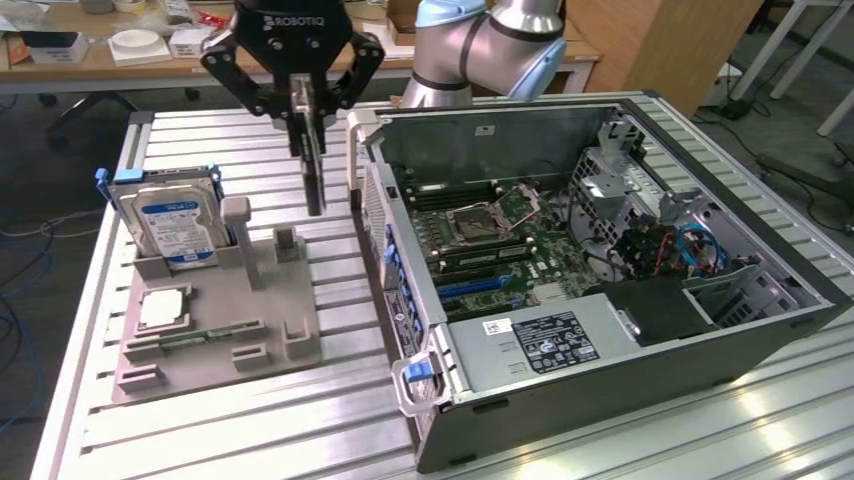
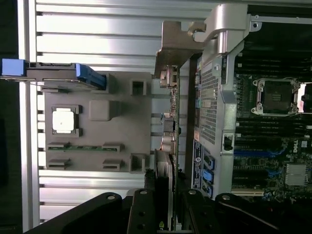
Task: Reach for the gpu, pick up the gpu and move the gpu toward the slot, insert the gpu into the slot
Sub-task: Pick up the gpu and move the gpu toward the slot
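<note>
My gripper is shut on the gpu, which hangs edge-on and upright in the air. It is above the gap between the grey holder tray and the open computer case. From the wrist, the gpu appears as a thin edge running out from my gripper. Its silver end bracket is at the far end, beside the case's rear wall. Inside the case lies the green motherboard with the long blue slot, also seen from the wrist as the slot.
The tray holds an upright silver-and-blue hard drive, a square processor chip and a narrow memory stick. The processor socket sits mid-board. Cables and a drive cage fill the case at the exterior view's right. Slatted metal table lies around.
</note>
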Robot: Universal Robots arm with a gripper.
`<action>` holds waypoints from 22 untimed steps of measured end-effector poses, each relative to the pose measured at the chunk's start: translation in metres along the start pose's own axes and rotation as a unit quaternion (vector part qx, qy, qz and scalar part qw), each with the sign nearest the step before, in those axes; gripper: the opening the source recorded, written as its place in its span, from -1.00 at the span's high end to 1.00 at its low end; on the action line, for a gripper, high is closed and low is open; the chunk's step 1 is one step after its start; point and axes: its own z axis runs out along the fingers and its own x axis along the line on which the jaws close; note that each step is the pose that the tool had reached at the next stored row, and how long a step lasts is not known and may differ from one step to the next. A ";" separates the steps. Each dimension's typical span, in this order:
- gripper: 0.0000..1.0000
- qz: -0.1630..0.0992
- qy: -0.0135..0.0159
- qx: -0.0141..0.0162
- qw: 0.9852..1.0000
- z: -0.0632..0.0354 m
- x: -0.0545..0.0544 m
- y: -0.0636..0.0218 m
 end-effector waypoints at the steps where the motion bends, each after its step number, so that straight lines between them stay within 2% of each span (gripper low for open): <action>1: 0.47 0.000 0.000 0.000 1.000 0.0000 -0.004 0.0000; 22: 0.47 0.000 0.000 0.000 1.000 0.0012 -0.068 -0.0006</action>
